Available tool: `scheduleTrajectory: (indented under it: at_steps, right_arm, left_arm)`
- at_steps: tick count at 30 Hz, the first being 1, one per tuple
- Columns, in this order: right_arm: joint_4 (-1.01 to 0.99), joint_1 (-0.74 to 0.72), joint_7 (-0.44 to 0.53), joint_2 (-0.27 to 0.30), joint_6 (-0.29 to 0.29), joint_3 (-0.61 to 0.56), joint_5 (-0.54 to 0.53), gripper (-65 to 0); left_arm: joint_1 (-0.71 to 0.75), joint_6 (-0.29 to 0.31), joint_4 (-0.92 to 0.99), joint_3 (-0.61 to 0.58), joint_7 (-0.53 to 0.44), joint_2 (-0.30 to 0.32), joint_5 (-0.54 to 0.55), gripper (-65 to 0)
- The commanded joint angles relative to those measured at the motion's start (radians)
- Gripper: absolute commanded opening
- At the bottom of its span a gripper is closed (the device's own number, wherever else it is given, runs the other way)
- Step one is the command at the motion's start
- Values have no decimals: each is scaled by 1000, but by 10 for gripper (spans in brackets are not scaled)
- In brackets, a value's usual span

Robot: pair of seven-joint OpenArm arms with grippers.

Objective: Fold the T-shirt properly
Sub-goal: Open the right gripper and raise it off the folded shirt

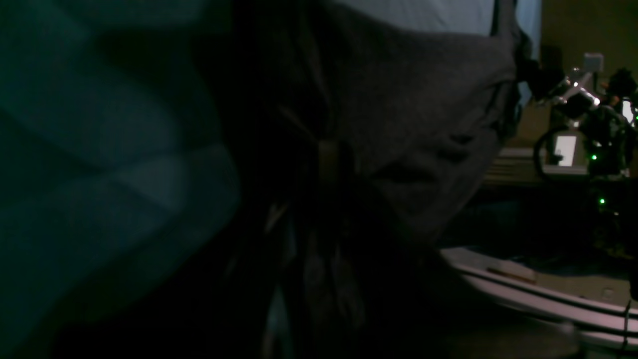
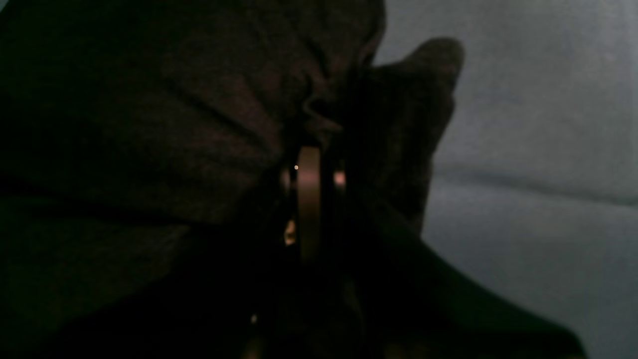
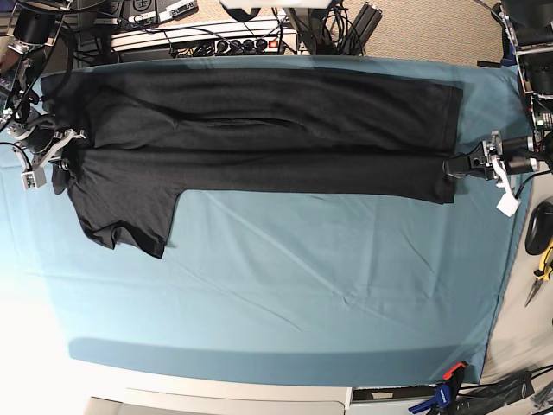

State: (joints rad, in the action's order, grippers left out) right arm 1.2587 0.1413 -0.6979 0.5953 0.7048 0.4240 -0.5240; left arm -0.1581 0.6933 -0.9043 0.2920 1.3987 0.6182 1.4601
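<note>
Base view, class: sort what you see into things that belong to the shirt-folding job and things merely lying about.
Belongs to the job:
- T-shirt, laid across the teal cloth
- left gripper, shut on the T-shirt's edge
- right gripper, shut on the opposite edge

Lying about:
- power strip
- pliers
- blue clamp
</note>
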Motion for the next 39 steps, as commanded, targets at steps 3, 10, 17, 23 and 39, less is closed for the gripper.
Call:
scheduleTrajectory:
  at_steps: [3, 10, 17, 23, 39]
  right_arm:
    - [17, -9, 24, 31, -7, 10, 5, -650]
    - [17, -9, 29, 31, -7, 10, 5, -650]
    - [17, -9, 33, 31, -7, 10, 6, -569]
    - [17, -11, 137, 59, -7, 14, 84, -388]
    - [2, -332, 157, -58, -107, 225, 168, -388]
  left_arm:
    - [-13, 5, -15, 9, -2, 27, 23, -650]
    - [3, 5, -15, 9, -2, 27, 23, -650]
    - [14, 5, -15, 9, -2, 27, 23, -447]
    - [14, 5, -15, 9, -4, 33, 23, -329]
    - [14, 5, -354, 13, -2, 48, 23, -332]
